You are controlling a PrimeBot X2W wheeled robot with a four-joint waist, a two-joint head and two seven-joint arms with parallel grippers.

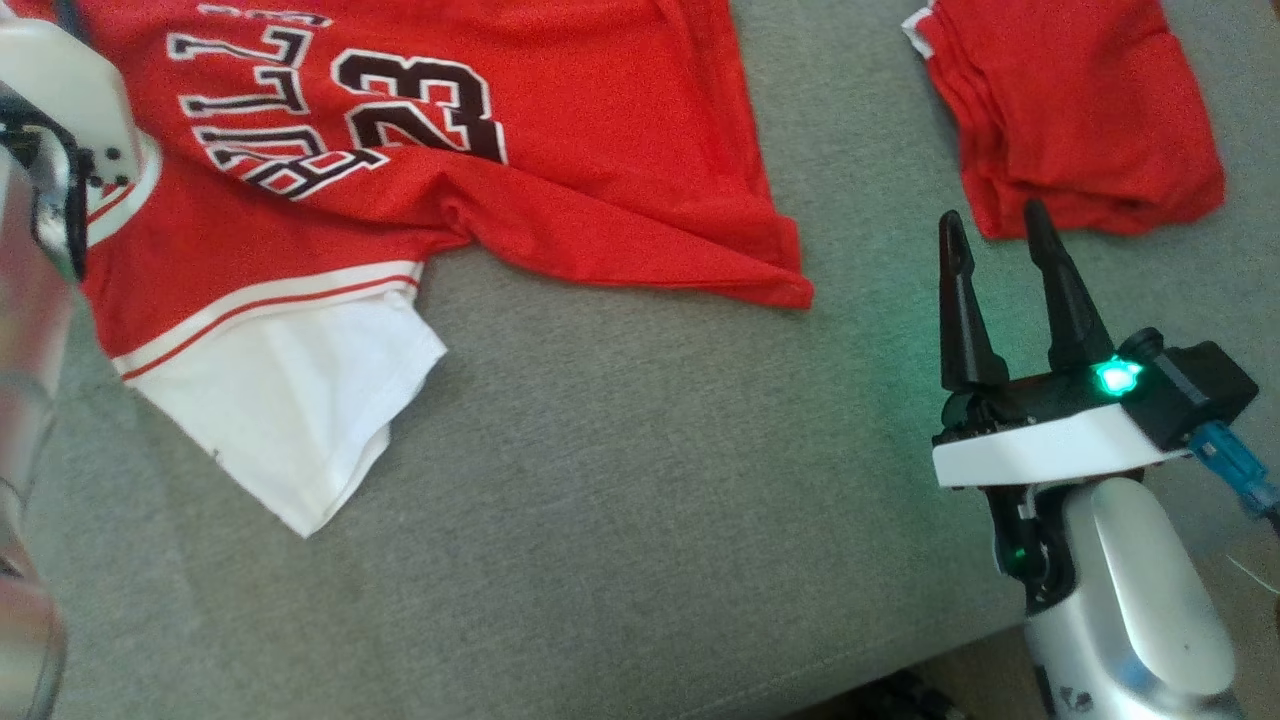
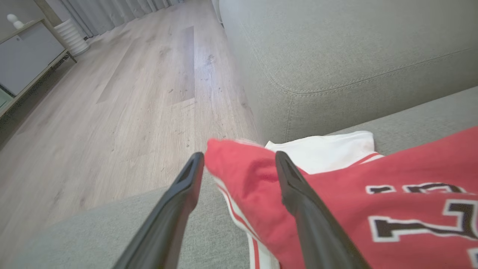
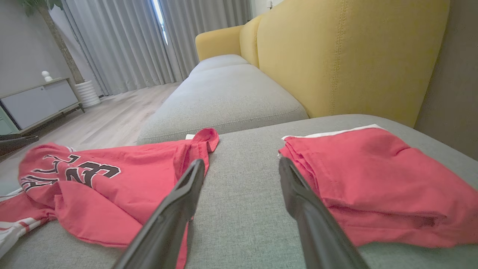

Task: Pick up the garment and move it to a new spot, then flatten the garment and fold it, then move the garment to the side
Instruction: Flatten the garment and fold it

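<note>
Right gripper (image 1: 995,228) sits low on the right, its two dark fingers (image 1: 965,320) pointing up and leaning a touch left, spread well apart. A green light (image 1: 1117,377) glows on the wrist block, and the pale right forearm (image 1: 1130,590) comes up from the bottom edge beneath it. Over on the left, the left arm (image 1: 45,250) runs along the edge, close and blurred. Seen from its own wrist, the left gripper (image 2: 239,160) has both fingers splayed wide.

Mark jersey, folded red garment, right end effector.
jersey (image 1: 600,195): head view, red body right of the number.
folded red garment (image 1: 1075,110): head view, top layer, centre.
right end effector (image 1: 992,215): head view, midway between fingertips.
</note>
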